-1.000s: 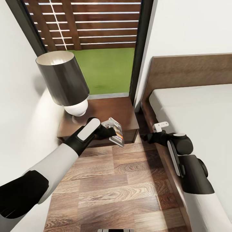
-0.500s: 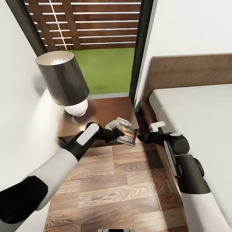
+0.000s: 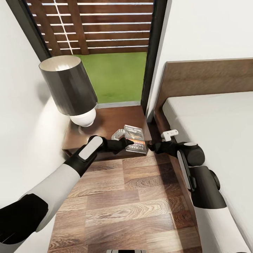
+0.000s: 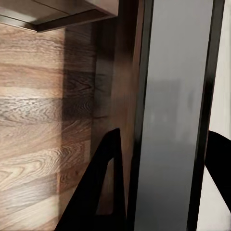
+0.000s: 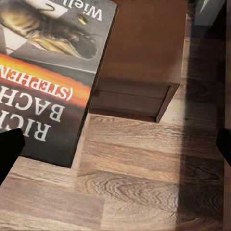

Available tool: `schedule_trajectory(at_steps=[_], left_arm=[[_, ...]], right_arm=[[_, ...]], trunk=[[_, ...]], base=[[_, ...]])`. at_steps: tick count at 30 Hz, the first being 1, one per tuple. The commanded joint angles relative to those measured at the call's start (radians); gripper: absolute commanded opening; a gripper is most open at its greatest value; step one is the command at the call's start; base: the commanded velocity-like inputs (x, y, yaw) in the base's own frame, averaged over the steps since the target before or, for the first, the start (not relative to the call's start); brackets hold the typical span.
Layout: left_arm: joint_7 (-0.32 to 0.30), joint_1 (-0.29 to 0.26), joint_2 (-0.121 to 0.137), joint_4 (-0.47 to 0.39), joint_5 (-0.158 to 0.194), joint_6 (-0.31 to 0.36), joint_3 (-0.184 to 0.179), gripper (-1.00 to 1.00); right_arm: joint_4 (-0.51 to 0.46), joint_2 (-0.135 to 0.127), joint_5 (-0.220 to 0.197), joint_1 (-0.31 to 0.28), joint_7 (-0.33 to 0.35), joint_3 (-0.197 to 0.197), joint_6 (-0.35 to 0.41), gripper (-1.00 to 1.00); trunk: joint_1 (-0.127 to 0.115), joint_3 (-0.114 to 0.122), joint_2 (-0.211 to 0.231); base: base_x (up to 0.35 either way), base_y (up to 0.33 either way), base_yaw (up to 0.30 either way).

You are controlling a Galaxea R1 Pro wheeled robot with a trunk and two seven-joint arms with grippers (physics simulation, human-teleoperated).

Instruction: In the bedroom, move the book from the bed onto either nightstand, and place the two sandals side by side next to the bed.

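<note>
**A narrow gap beside the headboard**

White walls [image 3: 211, 31] flank a tall dark-framed glass door [image 3: 154, 52], which looks out on green grass [image 3: 112, 73] and a slatted brown wooden fence [image 3: 91, 24]. A brown wood-plank floor [image 3: 133, 203] runs beneath. A table lamp [image 3: 68, 88] with a dark grey shade and a round white base stands close to the left wall.

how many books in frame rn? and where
1. The book is held cover-up in the air at the front edge of the nightstand, beside the lamp, partly overhanging the floor, in the left gripper. More could be out of frame.
</note>
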Motion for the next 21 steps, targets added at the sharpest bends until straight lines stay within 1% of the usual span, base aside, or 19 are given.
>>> schedule_trajectory(at_steps=[1, 4, 5, 8, 10, 14, 15, 19, 20, 21], left_arm=[[-0.007, 0.002, 0.006, 0.000, 0.012, -0.005, 0.006, -1.00], [-0.048, 0.009, 0.023, 0.003, 0.012, -0.022, 0.038, -1.00], [-0.048, 0.009, 0.023, 0.003, 0.012, -0.022, 0.038, -1.00], [-0.071, 0.018, 0.035, 0.017, 0.011, -0.037, 0.063, -1.00], [-0.077, 0.023, 0.038, 0.025, 0.011, -0.046, 0.069, -1.00], [-0.090, 0.036, 0.045, 0.048, 0.012, -0.101, 0.086, -1.00], [-0.090, 0.036, 0.045, 0.048, 0.012, -0.101, 0.086, -1.00], [-0.094, 0.041, 0.048, 0.060, 0.012, -0.176, 0.101, -1.00], [-0.094, 0.041, 0.048, 0.060, 0.012, -0.176, 0.101, -1.00], [-0.093, 0.042, 0.048, 0.063, 0.013, -0.196, 0.104, -1.00]], right_arm=[[-0.001, 0.000, 0.011, -0.001, 0.009, 0.000, 0.004, 1.00], [-0.002, -0.002, 0.011, -0.002, 0.009, -0.002, 0.004, 1.00], [-0.002, -0.002, 0.011, -0.002, 0.009, -0.002, 0.004, 1.00], [-0.002, -0.005, 0.011, -0.002, 0.009, -0.006, 0.004, 1.00], [-0.002, -0.006, 0.011, -0.002, 0.009, -0.006, 0.004, 1.00], [-0.002, -0.007, 0.011, -0.002, 0.009, -0.008, 0.004, 1.00], [-0.002, -0.007, 0.011, -0.002, 0.009, -0.008, 0.004, 1.00], [-0.002, -0.008, 0.011, -0.001, 0.009, -0.009, 0.004, 1.00], [-0.002, -0.008, 0.011, -0.001, 0.009, -0.009, 0.004, 1.00], [-0.002, -0.008, 0.011, -0.001, 0.009, -0.009, 0.004, 1.00]], trunk=[[0.000, -0.001, 0.000], [0.000, -0.001, 0.000], [0.000, -0.001, 0.000], [0.000, -0.001, 0.000], [0.000, -0.001, 0.000], [0.000, -0.001, 0.000], [0.000, -0.001, 0.000], [0.000, -0.001, 0.000], [0.000, -0.001, 0.000], [0.000, -0.001, 0.000]], base=[[0.000, 0.000, 0.000], [0.000, 0.000, 0.000], [0.000, 0.000, 0.000], [0.000, 0.000, 0.000], [0.000, 0.000, 0.000], [0.000, 0.000, 0.000], [0.000, 0.000, 0.000], [0.000, 0.000, 0.000], [0.000, 0.000, 0.000], [0.000, 0.000, 0.000]])
